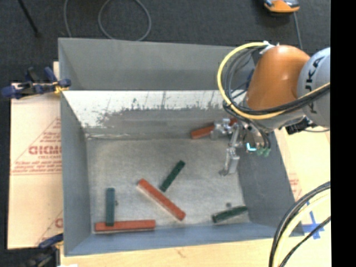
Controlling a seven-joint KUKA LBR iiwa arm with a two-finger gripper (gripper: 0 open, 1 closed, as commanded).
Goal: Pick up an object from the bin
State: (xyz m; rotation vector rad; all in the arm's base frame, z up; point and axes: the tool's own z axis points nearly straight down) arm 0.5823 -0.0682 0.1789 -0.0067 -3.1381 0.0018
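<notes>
Bin: grey metal bin (139, 65), six loose bars scattered on its floor, no heap.
Arm: comes in from the right; orange cover (275, 77) on the wrist with yellow cables (233, 60) looped around it, sitting above the bin's back right part.
Pincer: the pincer (227, 170) hangs low in the right half of the bin, over bare floor. Cannot tell how far open it is, or whether it has hold of anything.
Nearest thing, back: short orange bar (201, 132) at the foot of the back wall, just left of the wrist hardware and behind the pincer tip. Touching or apart: cannot tell.
Nearest thing, front: dark green bar (230, 214) lying near the front wall, right-hand side, apart from the pincer.
Centre: tilted dark green bar (172, 175), left of the pincer, lower end close to the upper side of the long orange bar (161, 199), which runs diagonally.
Left front: upright dark green bar (110, 206), its near end meeting the red-orange bar (125, 225) that lies along the front wall.
</notes>
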